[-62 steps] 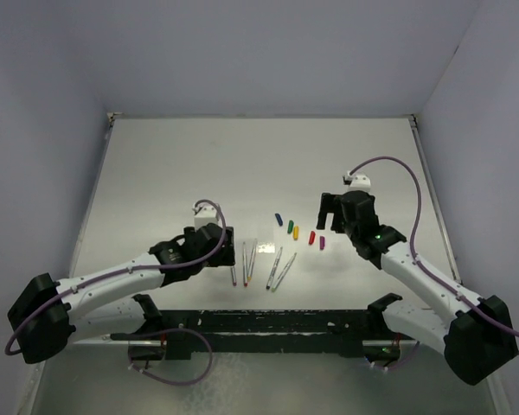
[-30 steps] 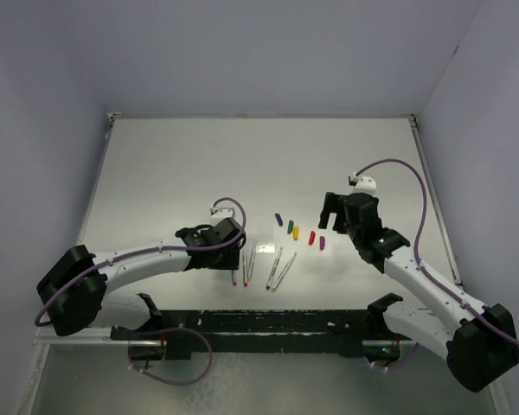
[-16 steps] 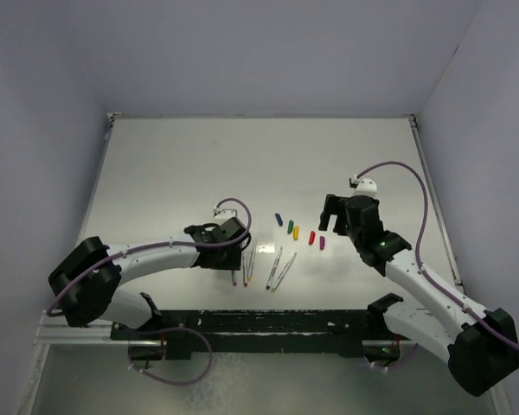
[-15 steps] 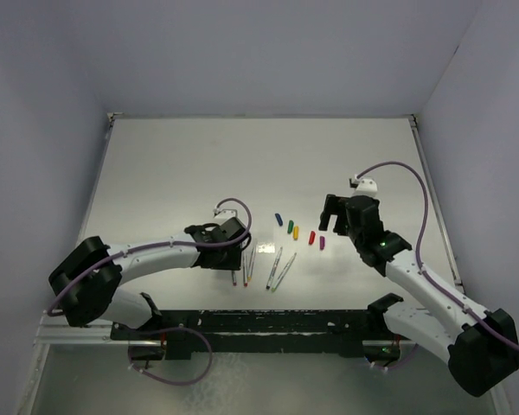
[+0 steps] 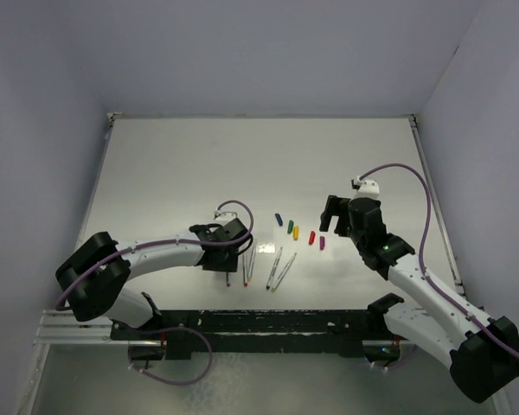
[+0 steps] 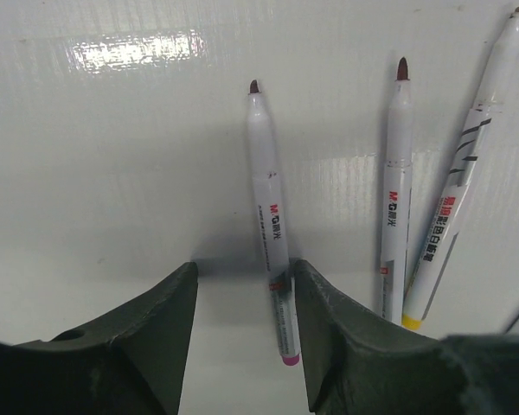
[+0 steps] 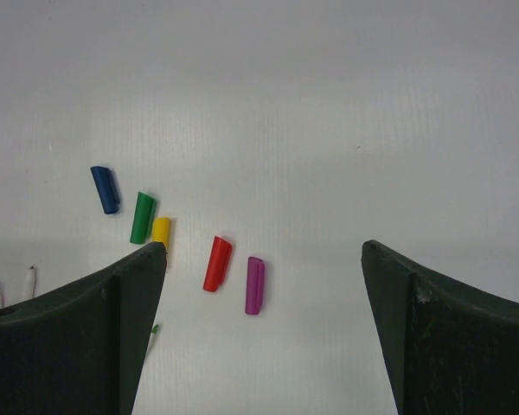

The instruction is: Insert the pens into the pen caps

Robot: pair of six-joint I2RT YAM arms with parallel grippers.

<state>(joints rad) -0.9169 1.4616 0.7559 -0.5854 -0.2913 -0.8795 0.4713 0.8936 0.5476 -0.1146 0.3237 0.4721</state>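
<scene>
Now the left claw settles over the pen farthest from the caps

Over the last couple of seconds the left claw [image 6: 244,278] has turned somewhat and come down low on the table [image 5: 199,164]. Its fingers now stand either side of the pen [image 6: 268,216] lying farthest from the caps, near that pen's pink end. The claw has begun to narrow but is not clenched. Bare table shows between one finger and the barrel, and the other finger is just beside the barrel or touching it; I cannot tell which. The pen lies flat, not lifted. Two more pens [image 6: 396,199] lie beside it, nearer the caps.

The right claw [image 7: 261,249] hangs spread wide and empty above the caps, which lie loose in their row: blue, green, yellow, red, purple. It has barely shifted.

So the first pick-up looks close, and no pen is capped yet. A thin round barrel may roll if one finger pushes first.
</scene>
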